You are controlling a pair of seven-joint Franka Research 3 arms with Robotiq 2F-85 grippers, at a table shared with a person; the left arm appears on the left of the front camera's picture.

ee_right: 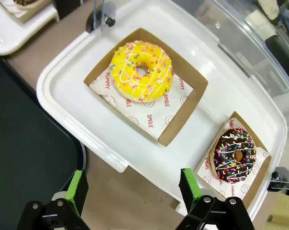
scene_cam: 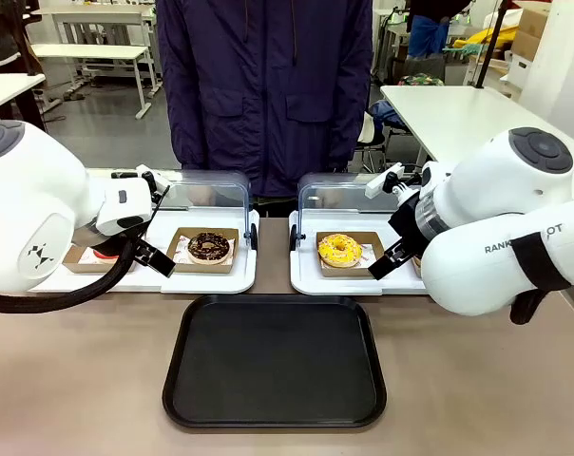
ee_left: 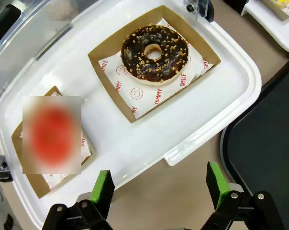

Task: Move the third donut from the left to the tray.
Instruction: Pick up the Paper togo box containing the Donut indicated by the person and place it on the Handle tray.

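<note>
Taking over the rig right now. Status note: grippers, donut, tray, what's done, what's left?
Left gripper: open, empty.
Right gripper: open, empty, short of the yellow donut.
Yellow donut: in its cardboard holder on the right-hand white tray, untouched.
Black tray: on the table nearer the robot, donut not on it.
Done: nothing yet.
Left: grasp, lift, set on black tray.

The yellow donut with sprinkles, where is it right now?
In the front view, the yellow-iced ring donut sits right of centre in a brown cardboard holder on the right white plastic tray, just beyond the large black plastic tray.
</note>
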